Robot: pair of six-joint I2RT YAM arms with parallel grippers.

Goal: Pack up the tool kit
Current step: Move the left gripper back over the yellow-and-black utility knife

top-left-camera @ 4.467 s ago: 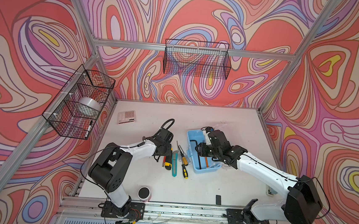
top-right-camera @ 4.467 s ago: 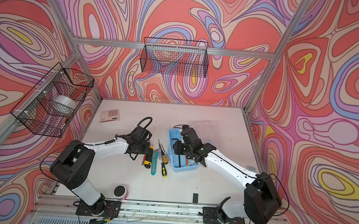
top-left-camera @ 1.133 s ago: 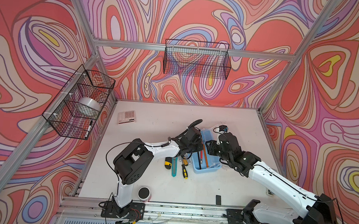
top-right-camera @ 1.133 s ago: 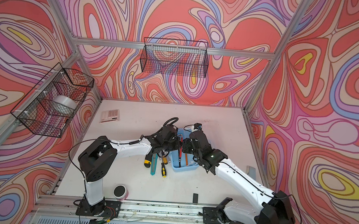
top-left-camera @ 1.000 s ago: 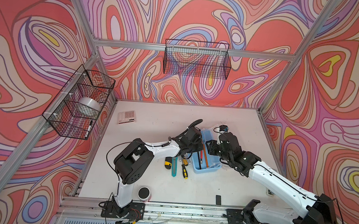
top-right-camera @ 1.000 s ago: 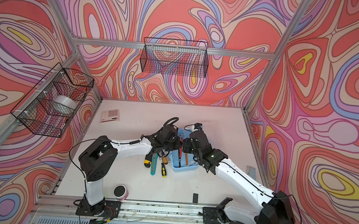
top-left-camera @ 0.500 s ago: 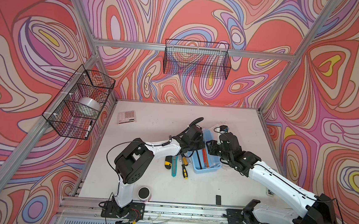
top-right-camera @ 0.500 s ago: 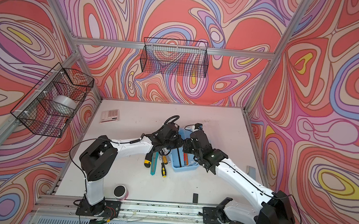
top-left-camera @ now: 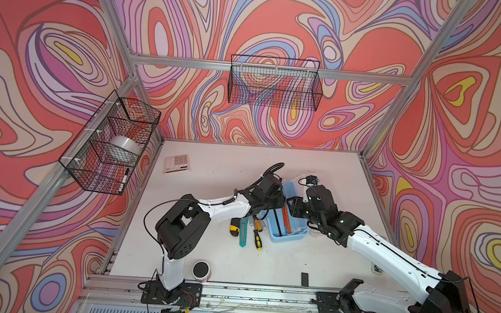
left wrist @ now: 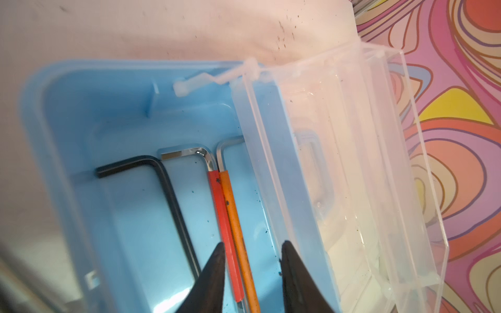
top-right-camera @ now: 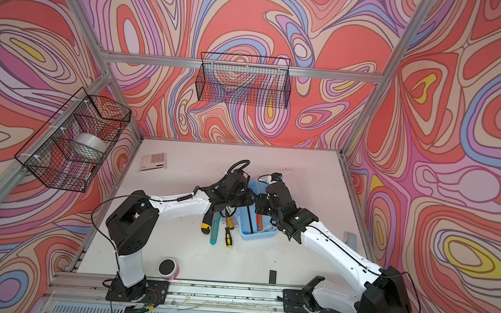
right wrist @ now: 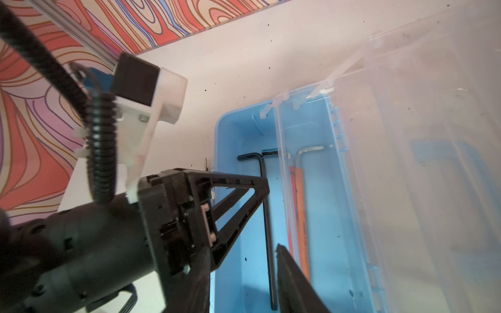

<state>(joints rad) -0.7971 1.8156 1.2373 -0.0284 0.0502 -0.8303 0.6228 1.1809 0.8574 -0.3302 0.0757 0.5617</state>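
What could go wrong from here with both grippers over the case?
The left gripper and right gripper crowd over the open case; they may collide.
The clear lid stands open, seemingly unheld, and could drop onto the left gripper.
The knives and screwdrivers lie close together beside the case; picking one may push the others.

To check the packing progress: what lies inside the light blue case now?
Visible: a black hex key, a red-sleeved hex key and an orange-sleeved hex key. The left gripper hides part of the case floor.
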